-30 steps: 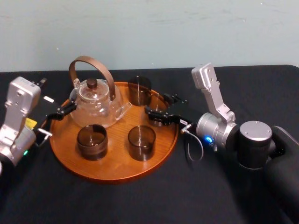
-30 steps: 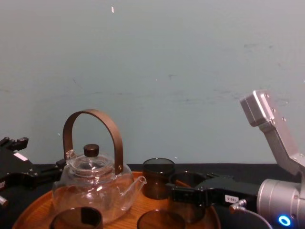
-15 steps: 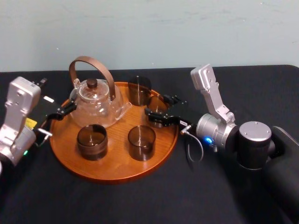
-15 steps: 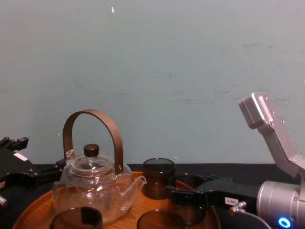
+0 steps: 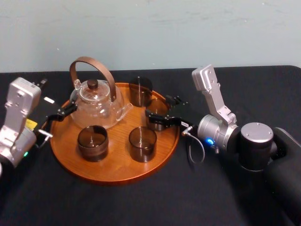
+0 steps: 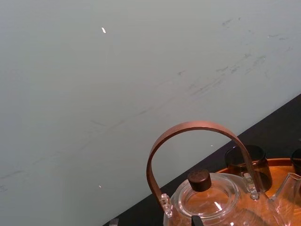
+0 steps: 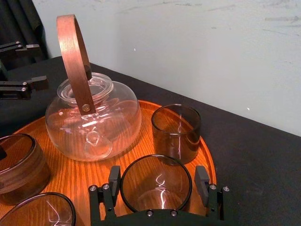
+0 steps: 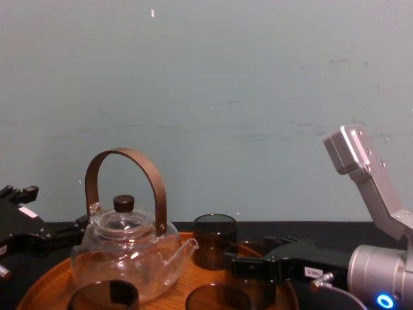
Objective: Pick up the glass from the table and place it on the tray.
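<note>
The smoky brown glass point(image 7: 156, 183) sits between the two fingers of my right gripper point(image 7: 158, 184), which is open around it. In the head view the gripper point(image 5: 159, 117) and the glass point(image 5: 156, 110) are over the right side of the round wooden tray point(image 5: 113, 176). From the chest view the glass point(image 8: 255, 274) stands low at the tray's point(image 8: 45, 278) right part. My left gripper point(image 5: 56, 121) rests open at the tray's left edge, beside the teapot.
A glass teapot point(image 5: 96, 103) with a brown hoop handle stands at the tray's back left. Three more dark glasses are on the tray: one at the back point(image 5: 140, 91), two in front point(image 5: 92, 142) point(image 5: 142, 143). The black table point(image 5: 141, 202) surrounds the tray.
My right gripper has opened slightly wider around the glass. The left arm, the teapot and the other glasses have not moved.
</note>
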Available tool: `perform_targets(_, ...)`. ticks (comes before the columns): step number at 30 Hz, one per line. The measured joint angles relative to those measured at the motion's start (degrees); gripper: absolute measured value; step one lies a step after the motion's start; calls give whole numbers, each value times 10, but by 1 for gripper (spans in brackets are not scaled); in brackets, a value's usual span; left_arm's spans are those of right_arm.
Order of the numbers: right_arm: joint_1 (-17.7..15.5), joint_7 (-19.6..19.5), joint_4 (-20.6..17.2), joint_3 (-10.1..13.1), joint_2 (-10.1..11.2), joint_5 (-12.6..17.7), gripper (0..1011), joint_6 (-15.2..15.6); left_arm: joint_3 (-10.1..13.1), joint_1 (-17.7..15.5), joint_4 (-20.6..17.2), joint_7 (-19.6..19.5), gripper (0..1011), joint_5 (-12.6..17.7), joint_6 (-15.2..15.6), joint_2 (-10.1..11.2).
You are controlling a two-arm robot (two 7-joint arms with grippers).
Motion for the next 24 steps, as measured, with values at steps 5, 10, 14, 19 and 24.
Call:
perform_targets(5, 0, 0, 0, 0, 0, 0, 1002, 0, 0, 0, 0, 0, 1001, 0, 0, 0)
perform_targets(10, 0, 1, -1, 1, 0, 1, 1002, 0, 0, 0, 0, 0, 1001, 0, 0, 0)
perform_targets(14, -5, 1, -10, 4, 3, 5, 1003, 0, 0, 0, 0, 0, 1002, 0, 0, 0)
perform_targets(19, -16, 0, -37, 9, 12, 9, 1002, 1, 0, 0, 0, 0, 1001, 0, 0, 0)
perform_targets(24, -33, -3, -80, 17, 25, 15, 1002, 0, 0, 0, 0, 0, 1001, 0, 0, 0)
